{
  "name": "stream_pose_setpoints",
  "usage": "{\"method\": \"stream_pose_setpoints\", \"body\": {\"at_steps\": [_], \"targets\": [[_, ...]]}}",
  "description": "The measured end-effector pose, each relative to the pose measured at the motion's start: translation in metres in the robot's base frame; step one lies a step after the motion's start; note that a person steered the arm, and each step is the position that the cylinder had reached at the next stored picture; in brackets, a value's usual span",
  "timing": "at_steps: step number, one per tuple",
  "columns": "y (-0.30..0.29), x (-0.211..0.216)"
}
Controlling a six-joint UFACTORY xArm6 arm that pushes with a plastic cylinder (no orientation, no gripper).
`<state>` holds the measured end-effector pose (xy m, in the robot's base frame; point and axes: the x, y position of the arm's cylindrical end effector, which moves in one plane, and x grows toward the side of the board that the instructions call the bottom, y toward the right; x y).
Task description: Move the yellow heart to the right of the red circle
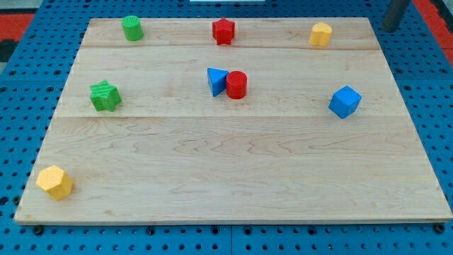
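The red circle (pixel 236 85) stands near the board's middle, touching a blue triangle (pixel 216 81) on its left. A yellow block that looks like the heart (pixel 320 34) sits at the view's top right, near the board's far edge. A second yellow block, with an angular hexagonal shape (pixel 54 182), sits at the bottom left corner. My tip (pixel 390 27) shows at the view's top right, just beyond the board's corner. It is right of the yellow heart, apart from it, and far from the red circle.
A green cylinder (pixel 132 27) is at the top left and a red star-like block (pixel 224 31) at the top middle. A green star (pixel 105 95) is at the left and a blue cube (pixel 345 101) at the right. The wooden board (pixel 233 177) lies on blue pegboard.
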<state>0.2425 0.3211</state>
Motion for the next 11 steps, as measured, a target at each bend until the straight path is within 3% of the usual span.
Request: {"method": "stream_pose_setpoints", "body": {"at_steps": [1, 2, 5, 7, 9, 10, 11], "targets": [[-0.007, 0.056], [-0.035, 0.081], [-0.129, -0.003], [-0.149, -0.050], [-0.155, 0.033], [-0.167, -0.008], [-0.200, -0.009]]}}
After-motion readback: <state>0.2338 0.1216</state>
